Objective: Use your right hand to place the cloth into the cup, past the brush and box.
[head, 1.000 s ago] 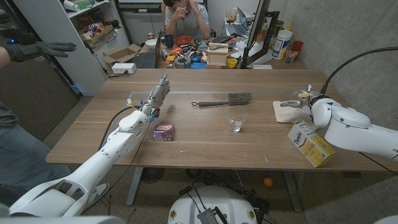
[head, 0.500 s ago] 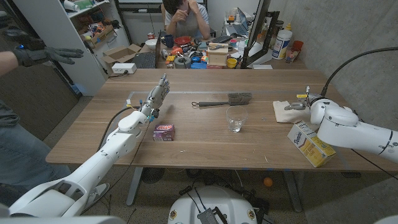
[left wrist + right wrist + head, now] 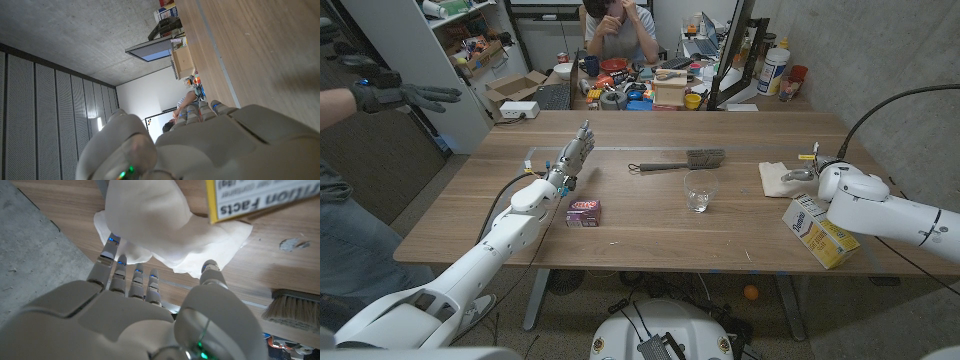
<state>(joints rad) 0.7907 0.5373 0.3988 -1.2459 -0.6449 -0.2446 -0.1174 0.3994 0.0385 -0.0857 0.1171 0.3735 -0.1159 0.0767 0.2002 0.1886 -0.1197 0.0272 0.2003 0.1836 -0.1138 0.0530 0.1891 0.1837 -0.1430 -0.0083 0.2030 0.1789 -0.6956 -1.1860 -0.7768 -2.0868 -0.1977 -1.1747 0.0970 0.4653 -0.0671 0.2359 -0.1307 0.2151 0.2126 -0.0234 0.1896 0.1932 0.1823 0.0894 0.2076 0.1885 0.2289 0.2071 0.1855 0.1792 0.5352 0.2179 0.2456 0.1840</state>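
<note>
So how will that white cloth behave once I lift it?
Probably floppy: the cloth lies bunched in soft folds, so it should sag and drape from the right hand. It looks light. A trailing corner could brush the box beside it or the cup rim.

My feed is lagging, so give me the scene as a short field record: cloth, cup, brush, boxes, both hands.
cloth: white, crumpled on the table's right side, not yet lifted
right hand: at the cloth, fingers reaching onto its edge; grip unclear
cup: clear glass, upright near the table's middle, nothing in it
brush: lying behind the cup
yellow box: near the right arm, in front of the cloth
purple box: by the left arm
left hand: raised, holding nothing
</note>
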